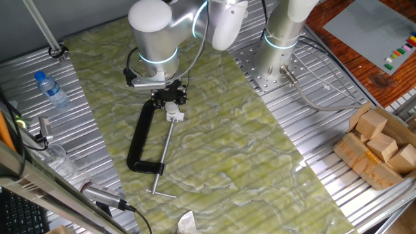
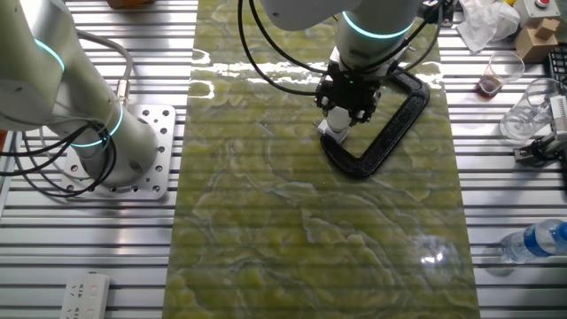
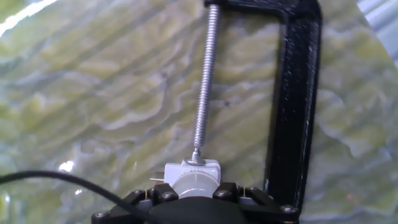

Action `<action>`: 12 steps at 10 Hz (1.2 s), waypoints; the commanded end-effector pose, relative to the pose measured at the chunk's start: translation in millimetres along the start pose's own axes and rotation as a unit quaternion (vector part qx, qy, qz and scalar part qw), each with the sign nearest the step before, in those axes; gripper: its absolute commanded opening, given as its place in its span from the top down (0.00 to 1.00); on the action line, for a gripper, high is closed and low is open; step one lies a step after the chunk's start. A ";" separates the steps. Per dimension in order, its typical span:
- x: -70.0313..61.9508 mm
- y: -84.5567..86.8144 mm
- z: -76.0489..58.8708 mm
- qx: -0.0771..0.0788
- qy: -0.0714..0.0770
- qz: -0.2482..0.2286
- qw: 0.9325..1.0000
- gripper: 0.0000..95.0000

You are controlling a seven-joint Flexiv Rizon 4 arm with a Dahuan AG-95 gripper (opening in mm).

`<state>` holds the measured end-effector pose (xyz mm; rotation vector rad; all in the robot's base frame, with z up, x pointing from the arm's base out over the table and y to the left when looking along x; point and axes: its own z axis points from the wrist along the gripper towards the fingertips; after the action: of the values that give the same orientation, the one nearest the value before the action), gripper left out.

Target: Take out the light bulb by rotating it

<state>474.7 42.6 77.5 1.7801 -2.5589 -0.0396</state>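
The light bulb is a small whitish round shape in the hand view, seated in a white square socket. The socket is pinned by the screw of a black C-clamp lying on the green mat. My gripper stands straight over the bulb, with a finger pressed against each side of it. In one fixed view the bulb, the socket and the clamp show. In the other fixed view the gripper is above the bulb and the socket at the clamp.
A clear bottle with a blue cap lies on the metal table left of the mat, right of it in the other fixed view. A cardboard box of wooden blocks sits at the right. A plastic cup stands beside the mat. The arm's base is behind.
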 end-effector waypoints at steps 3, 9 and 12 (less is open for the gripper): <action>-0.8 0.4 -0.4 -0.001 0.001 -0.078 0.997 1.00; -0.8 0.6 -0.6 -0.003 0.004 -0.186 0.983 1.00; -0.6 0.8 -0.6 -0.004 0.004 -0.230 0.973 1.00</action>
<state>474.0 42.7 77.9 2.2907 -2.1044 -0.0499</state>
